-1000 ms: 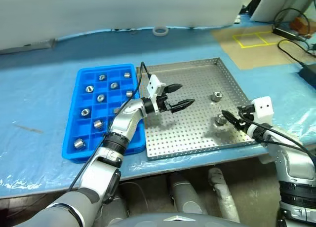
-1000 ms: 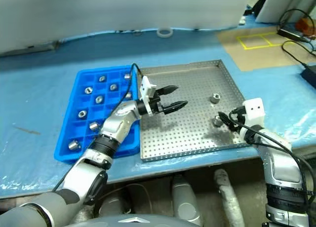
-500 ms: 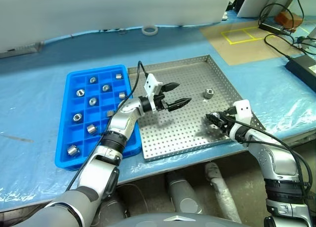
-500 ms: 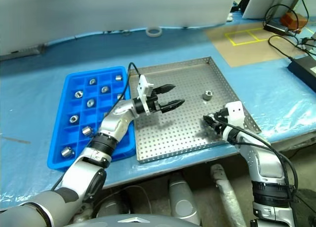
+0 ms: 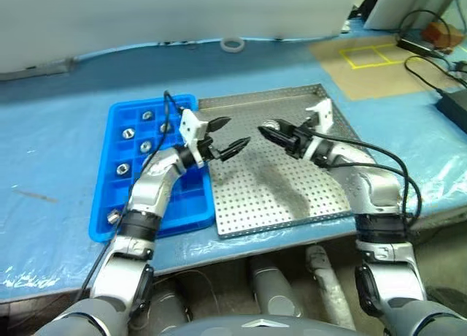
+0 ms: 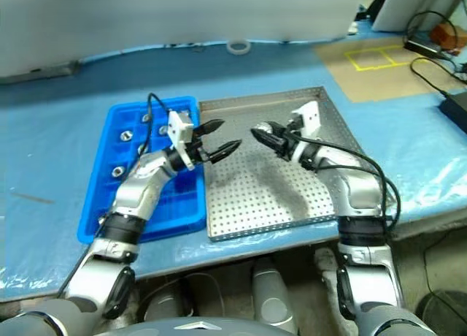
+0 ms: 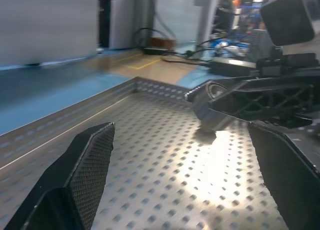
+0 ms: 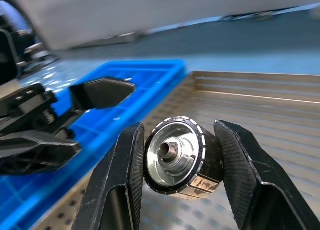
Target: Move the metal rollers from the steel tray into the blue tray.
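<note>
Right wrist view tells you most of what you need: your right end effector has its two fingers clamped on one of the metal rollers, hole facing the camera, so the roller's axis runs roughly along the fingers rather than across them.

From the head camera, that right end effector hangs above the steel tray, over the far half and pointing toward the robot's left. Your left end effector is spread wide with nothing in it, hovering over the seam where the steel tray meets the blue tray, pointing back at the right one. The two tips face each other, near but apart.

So the relation that matters: the held roller lies to the right of the blue tray, with the open left end effector sitting between the roller and the tray. Looks to me like you're carrying the roller to the blue compartments with the right arm itself, while the left arm moves out of the way.

Blue tray already has several rollers in its compartments. I can't spot any loose rollers on the steel tray, though the arms cover part of it.
</note>
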`<action>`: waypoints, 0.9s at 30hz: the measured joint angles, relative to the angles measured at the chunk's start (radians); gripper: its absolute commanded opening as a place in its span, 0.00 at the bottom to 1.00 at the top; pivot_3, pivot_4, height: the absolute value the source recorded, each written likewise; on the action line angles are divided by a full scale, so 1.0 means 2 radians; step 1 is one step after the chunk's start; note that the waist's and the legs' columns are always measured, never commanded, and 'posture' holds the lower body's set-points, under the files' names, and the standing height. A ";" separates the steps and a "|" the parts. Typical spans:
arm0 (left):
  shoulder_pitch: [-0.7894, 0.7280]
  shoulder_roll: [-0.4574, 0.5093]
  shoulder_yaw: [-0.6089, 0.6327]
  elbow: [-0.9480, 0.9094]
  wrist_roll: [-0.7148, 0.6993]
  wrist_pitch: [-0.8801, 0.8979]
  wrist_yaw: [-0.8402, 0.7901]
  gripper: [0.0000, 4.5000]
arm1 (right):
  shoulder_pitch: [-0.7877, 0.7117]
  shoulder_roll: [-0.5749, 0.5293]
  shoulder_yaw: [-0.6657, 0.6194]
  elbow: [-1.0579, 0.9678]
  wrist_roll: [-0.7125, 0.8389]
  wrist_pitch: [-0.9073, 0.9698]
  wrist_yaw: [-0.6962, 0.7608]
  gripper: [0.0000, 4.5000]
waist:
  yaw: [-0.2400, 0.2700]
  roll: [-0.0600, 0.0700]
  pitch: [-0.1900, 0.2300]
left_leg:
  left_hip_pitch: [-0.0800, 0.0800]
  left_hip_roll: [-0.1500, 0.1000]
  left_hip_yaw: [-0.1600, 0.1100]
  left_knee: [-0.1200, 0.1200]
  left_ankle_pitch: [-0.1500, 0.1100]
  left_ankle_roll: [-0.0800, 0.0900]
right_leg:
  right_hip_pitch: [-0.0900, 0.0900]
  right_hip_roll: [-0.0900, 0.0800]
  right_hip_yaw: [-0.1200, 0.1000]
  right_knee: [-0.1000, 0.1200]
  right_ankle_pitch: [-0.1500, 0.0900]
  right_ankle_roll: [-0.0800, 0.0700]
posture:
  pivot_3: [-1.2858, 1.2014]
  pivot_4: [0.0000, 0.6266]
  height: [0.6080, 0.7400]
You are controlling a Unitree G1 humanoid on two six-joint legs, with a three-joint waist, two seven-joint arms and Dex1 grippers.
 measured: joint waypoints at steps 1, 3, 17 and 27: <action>0.012 0.007 0.007 -0.019 -0.002 0.008 0.009 1.00 | -0.009 0.005 0.011 0.017 -0.001 -0.003 0.013 0.40 | 0.010 0.000 0.000 | 0.000 0.000 0.000 0.000 0.000 0.000 | 0.000 0.000 0.000 0.000 0.000 0.000 | 0.47 0.24 1.00; 0.033 0.018 0.020 -0.055 -0.009 0.022 0.026 1.00 | -0.024 0.010 0.029 0.044 -0.004 -0.012 0.037 0.40 | 0.038 0.000 0.000 | 0.000 0.001 0.000 0.000 0.000 0.000 | 0.000 0.000 -0.001 0.000 -0.001 -0.001 | 0.49 0.24 1.00; 0.178 0.077 0.103 -0.245 -0.039 0.081 0.123 1.00 | -0.091 0.059 0.157 0.135 -0.020 -0.043 0.225 0.40 | 0.150 0.001 0.000 | 0.002 0.001 0.000 -0.003 0.002 -0.007 | 0.000 0.000 -0.001 0.003 -0.001 -0.002 | 0.58 0.24 1.00; 0.202 0.089 0.104 -0.272 -0.045 0.088 0.137 1.00 | -0.080 0.039 0.218 0.152 -0.086 -0.095 0.264 0.40 | 0.150 0.000 0.000 | 0.006 0.004 -0.001 -0.008 0.006 -0.014 | -0.002 0.002 0.001 0.009 -0.002 -0.001 | 0.58 0.24 1.00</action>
